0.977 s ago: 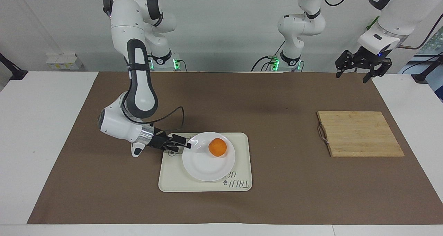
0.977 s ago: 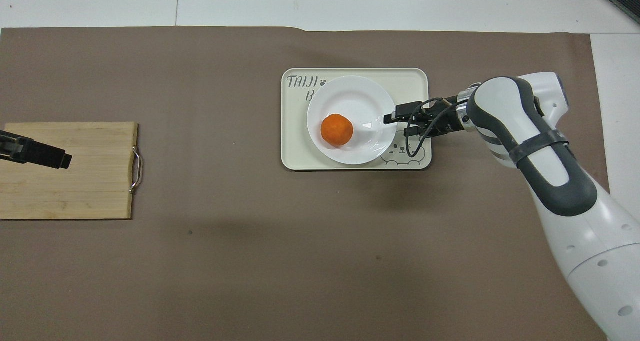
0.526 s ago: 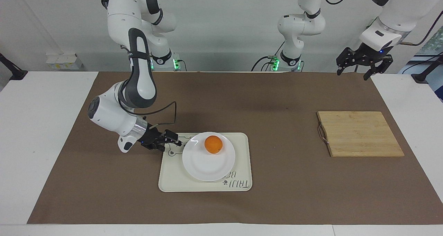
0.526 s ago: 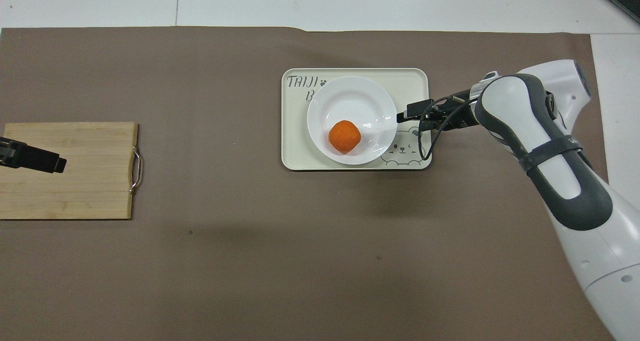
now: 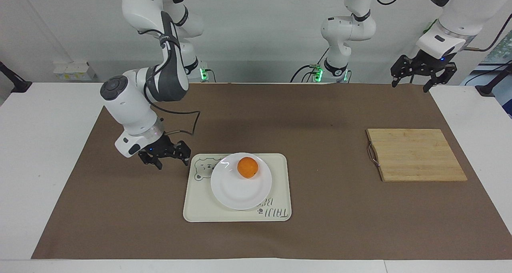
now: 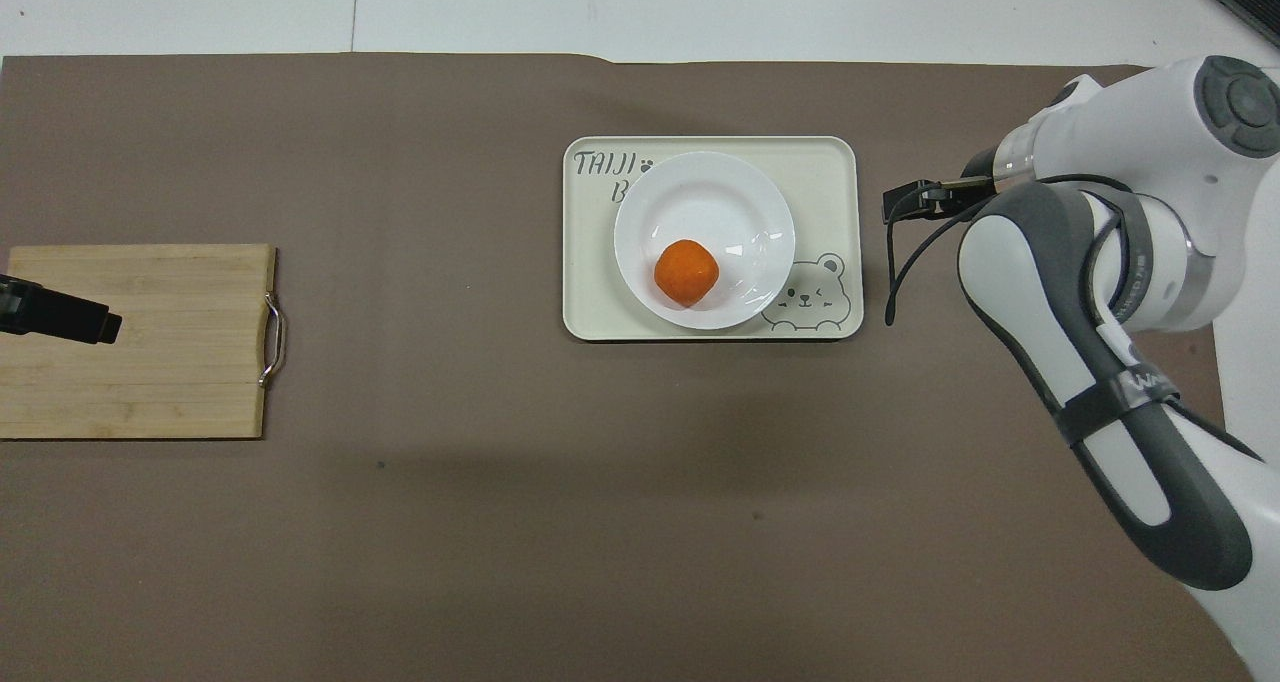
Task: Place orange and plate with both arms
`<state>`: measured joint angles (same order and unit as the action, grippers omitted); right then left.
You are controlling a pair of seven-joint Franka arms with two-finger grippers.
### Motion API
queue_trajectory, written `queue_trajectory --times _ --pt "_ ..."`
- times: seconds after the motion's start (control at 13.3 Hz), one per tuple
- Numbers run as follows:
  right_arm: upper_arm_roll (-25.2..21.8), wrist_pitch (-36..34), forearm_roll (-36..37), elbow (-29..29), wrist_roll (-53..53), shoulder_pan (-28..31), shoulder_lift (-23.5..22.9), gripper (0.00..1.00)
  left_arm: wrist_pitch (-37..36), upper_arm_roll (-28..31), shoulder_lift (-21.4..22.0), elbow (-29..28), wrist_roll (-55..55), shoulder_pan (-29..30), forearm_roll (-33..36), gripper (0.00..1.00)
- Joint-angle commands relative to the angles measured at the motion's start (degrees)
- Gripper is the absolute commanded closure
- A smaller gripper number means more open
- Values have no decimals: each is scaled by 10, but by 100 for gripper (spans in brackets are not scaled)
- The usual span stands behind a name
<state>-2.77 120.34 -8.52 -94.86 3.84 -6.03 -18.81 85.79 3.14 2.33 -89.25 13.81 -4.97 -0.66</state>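
The orange (image 5: 247, 167) (image 6: 686, 272) lies in the white plate (image 5: 240, 191) (image 6: 705, 197), on the part of it nearer to the robots. The plate rests on the cream bear-print tray (image 5: 200, 207) (image 6: 825, 162). My right gripper (image 5: 173, 164) (image 6: 900, 202) is open and empty, pointing down well above the brown mat beside the tray's edge toward the right arm's end. It touches nothing. My left gripper (image 5: 410, 87) (image 6: 100, 324) is open and empty, held high at the left arm's end; in the overhead view it covers part of the cutting board.
A wooden cutting board (image 5: 416, 155) (image 6: 150, 362) with a metal handle lies on the brown mat (image 5: 320, 225) toward the left arm's end. Two short white arm bases with green lights stand at the robots' edge of the table.
My right gripper drew away from the tray toward the right arm's end, rose and turned downward. The orange rolled slightly on the plate. The left gripper drew back a little.
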Motion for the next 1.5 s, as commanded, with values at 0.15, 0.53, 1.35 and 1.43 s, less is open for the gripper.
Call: queue_trajectory --times 0.15,0.53,1.35,1.43 --pt "-7 -79 62 -8 -12 22 72 0 -5 1 7 13 -9 -4 6 0" --pt "-11 -158 62 -8 -11 51 139 0 -6 1 12 8 -9 -4 6 0" --pt "-29 -339 78 48 -37 71 219 0 -41 2 -20 54 -9 3 -8 0" --pt "-27 -342 79 40 -46 71 225 0 -41 2 -20 54 -9 3 -8 0"
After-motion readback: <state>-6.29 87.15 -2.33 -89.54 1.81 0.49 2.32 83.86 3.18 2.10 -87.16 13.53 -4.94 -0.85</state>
